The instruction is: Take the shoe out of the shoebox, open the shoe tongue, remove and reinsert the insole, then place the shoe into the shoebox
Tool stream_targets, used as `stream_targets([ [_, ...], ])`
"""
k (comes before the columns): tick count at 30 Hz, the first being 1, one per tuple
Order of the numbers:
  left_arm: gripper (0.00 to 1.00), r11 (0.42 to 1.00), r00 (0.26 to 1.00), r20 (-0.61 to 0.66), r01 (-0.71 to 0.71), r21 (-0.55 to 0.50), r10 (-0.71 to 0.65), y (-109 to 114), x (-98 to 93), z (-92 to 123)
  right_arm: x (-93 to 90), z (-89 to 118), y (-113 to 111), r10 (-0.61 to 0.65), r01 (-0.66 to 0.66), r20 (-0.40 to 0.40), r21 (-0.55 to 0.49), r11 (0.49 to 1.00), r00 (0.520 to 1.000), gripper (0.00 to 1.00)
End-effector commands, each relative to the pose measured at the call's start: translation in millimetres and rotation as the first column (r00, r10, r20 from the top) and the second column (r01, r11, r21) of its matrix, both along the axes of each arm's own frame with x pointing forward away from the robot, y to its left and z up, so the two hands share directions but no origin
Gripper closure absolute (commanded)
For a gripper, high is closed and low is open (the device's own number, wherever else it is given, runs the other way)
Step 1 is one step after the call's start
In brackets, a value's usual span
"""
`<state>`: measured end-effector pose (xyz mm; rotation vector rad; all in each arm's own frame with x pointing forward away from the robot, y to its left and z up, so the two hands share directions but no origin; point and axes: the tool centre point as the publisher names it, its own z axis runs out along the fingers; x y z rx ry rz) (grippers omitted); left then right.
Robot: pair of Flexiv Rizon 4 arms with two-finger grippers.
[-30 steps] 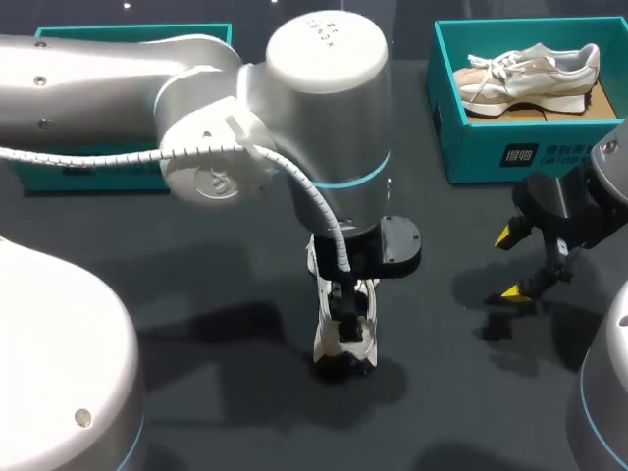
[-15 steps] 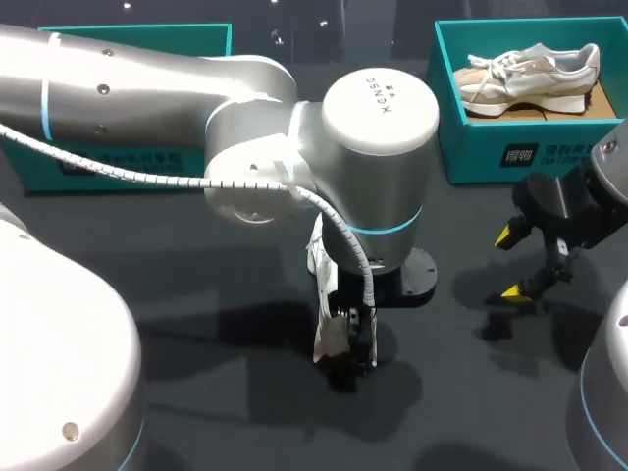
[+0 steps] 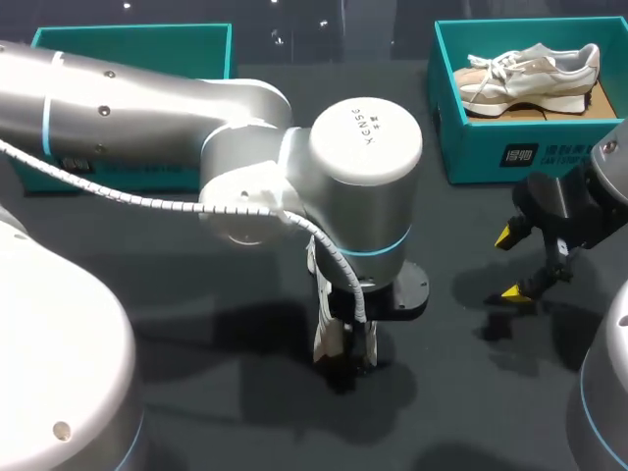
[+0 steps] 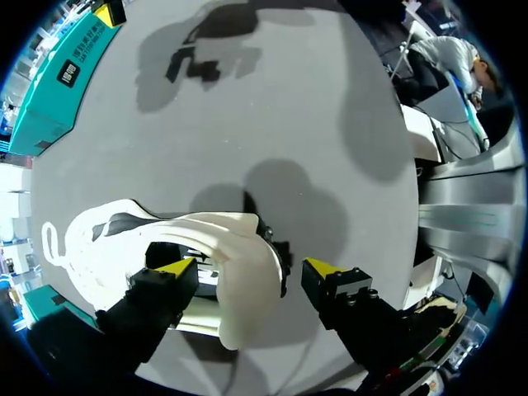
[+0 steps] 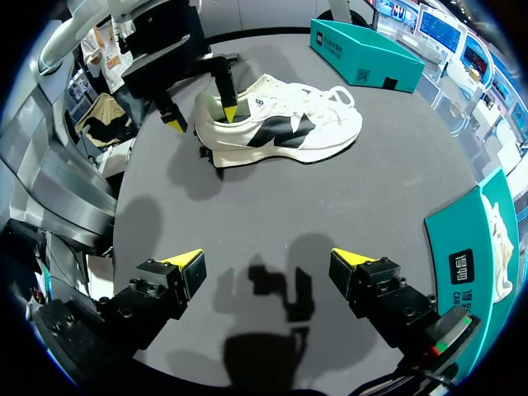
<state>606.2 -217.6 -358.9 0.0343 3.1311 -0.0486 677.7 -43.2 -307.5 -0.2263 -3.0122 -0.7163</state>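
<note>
Dark table (image 3: 216, 412) holds the white sneaker (image 5: 280, 132) at centre, well apart from the left teal shoebox (image 3: 137, 29). Left gripper (image 4: 250, 267) is spread wide, with one tip inside the heel opening and the other outside. Right gripper (image 5: 268, 257) is wide, empty and off to the side. Likely an insole pull: pinch the insole edge only, not the collar — right gripper should pin the toe.

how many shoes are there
2. One shoe lies on the table at the left gripper; the other sits in the right box. The left box is partly hidden by the arm, so it may hold more.
</note>
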Motion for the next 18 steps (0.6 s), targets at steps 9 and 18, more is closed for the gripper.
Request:
stream_targets([
  [9,0.36,1.000,1.000,0.022,0.008,-0.004,-0.008,0.0,-6.2,-15.8,-1.7,0.1,0.2,-0.002,0.002,0.002,-0.003,1.000,1.000,0.00],
  [18,0.41,1.000,1.000,0.026,0.009,-0.004,-0.008,1.2,-10.2,-23.8,-1.7,0.1,0.2,-0.002,0.002,0.002,-0.003,1.000,1.000,0.00],
])
